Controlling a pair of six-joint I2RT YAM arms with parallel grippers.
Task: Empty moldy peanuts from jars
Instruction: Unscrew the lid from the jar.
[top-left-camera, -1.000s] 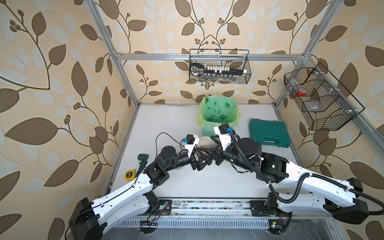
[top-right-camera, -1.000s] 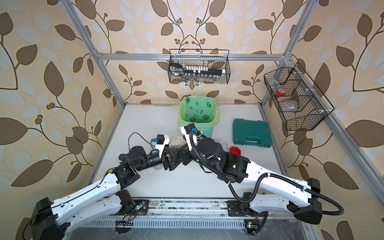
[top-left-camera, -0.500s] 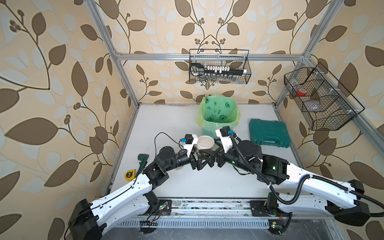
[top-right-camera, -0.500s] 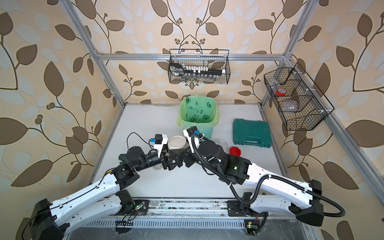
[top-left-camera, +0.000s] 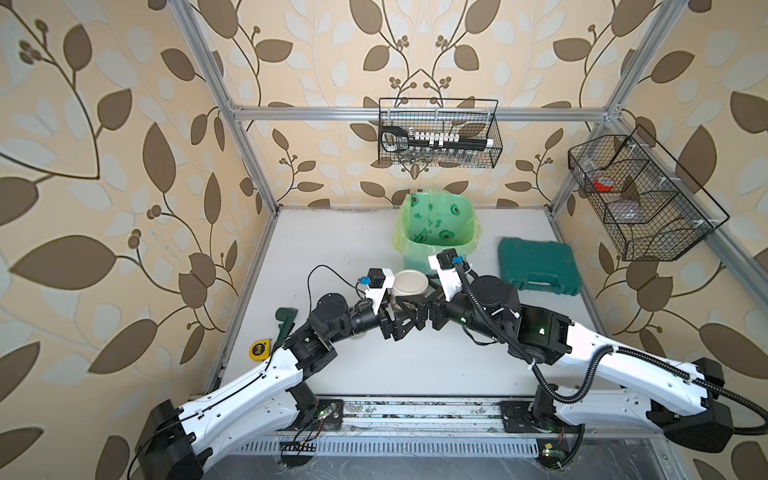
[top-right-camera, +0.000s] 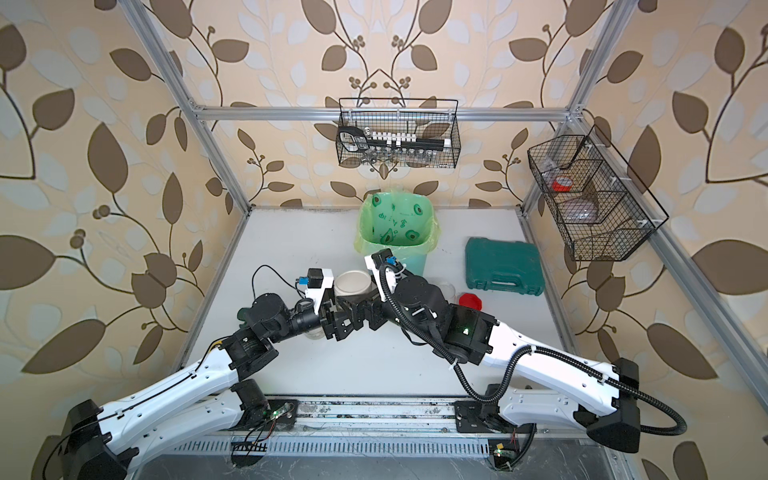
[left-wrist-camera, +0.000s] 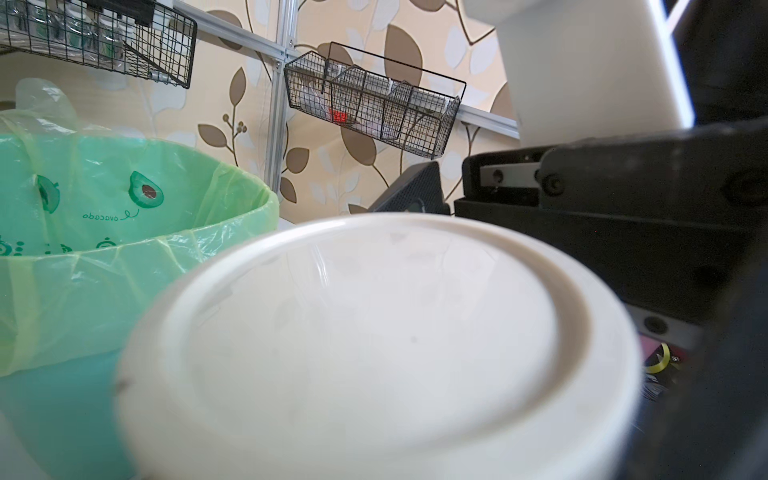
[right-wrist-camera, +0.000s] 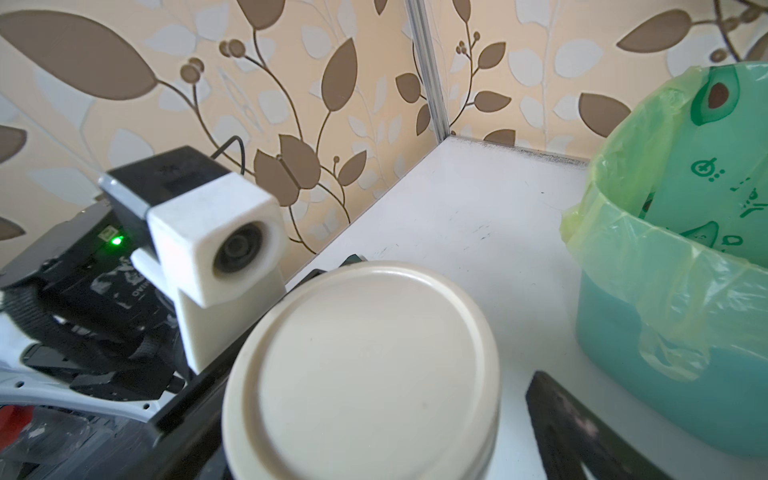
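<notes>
White desk (top-left-camera: 332, 249) inside a wallpapered frame, seen from above. A mint-green bin (top-left-camera: 436, 232) lined with a green bag stands toward the back. Both my arms reach in and meet just in front of the bin.

My left tool (top-left-camera: 397, 318) holds up a squat clear jar (top-left-camera: 409, 284) just in front of the bin. The left jaws are set wide around the glass. My right tool (top-left-camera: 422, 309) comes from the opposite side, jaws at full spread. In the right wrist view one finger (right-wrist-camera: 582, 428) stands apart from the jar on the bin side, with bare desk showing between them, so this tool holds nothing.

The jar's flat beige lid (right-wrist-camera: 361, 365) is on. A second jar with a red lid (top-right-camera: 470, 300) stands further from the bin, behind my right arm.

I cannot make out the peanuts clearly under the lid.

I judge the jar light, rigid, smooth and breakable. The safest hold is across the glass body with one tool, while the other takes the lid's rim.
</notes>
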